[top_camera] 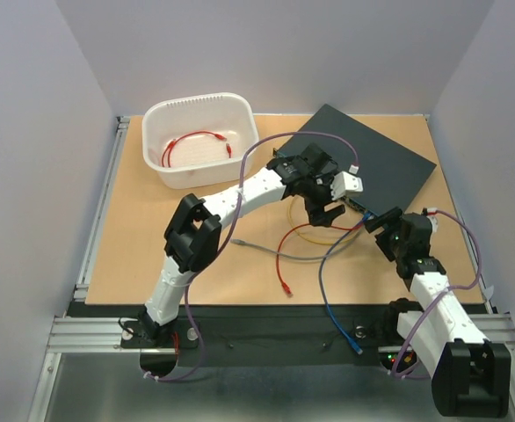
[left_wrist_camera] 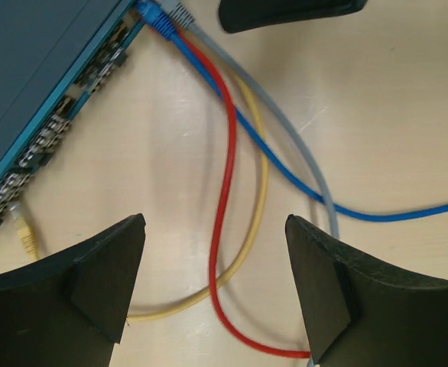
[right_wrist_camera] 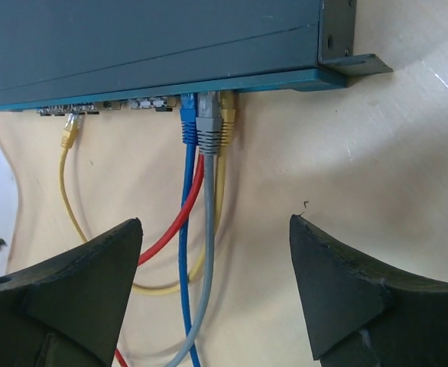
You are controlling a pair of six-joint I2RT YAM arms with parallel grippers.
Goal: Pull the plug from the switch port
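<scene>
Top external: high above the near edge, looking down over the whole table point(top_camera: 152, 255). Left wrist: close, looking down past left fingers point(left_wrist_camera: 94, 283), switch point(left_wrist_camera: 25, 69) ahead-left of them. Right wrist: close, facing port row point(right_wrist_camera: 94, 105) beyond right fingers point(right_wrist_camera: 79, 298). Shared by both wrists: blue plug point(left_wrist_camera: 157, 17).

Dark blue-grey switch point(right_wrist_camera: 147, 38) with a teal front edge, on a pale tan wood desk point(right_wrist_camera: 361, 176). From it run a blue cable point(right_wrist_camera: 184, 214), a grey cable point(right_wrist_camera: 210, 191), a red cable point(right_wrist_camera: 170, 227) and a yellow cable point(right_wrist_camera: 62, 183). The tub point(top_camera: 200, 101) is white.
</scene>
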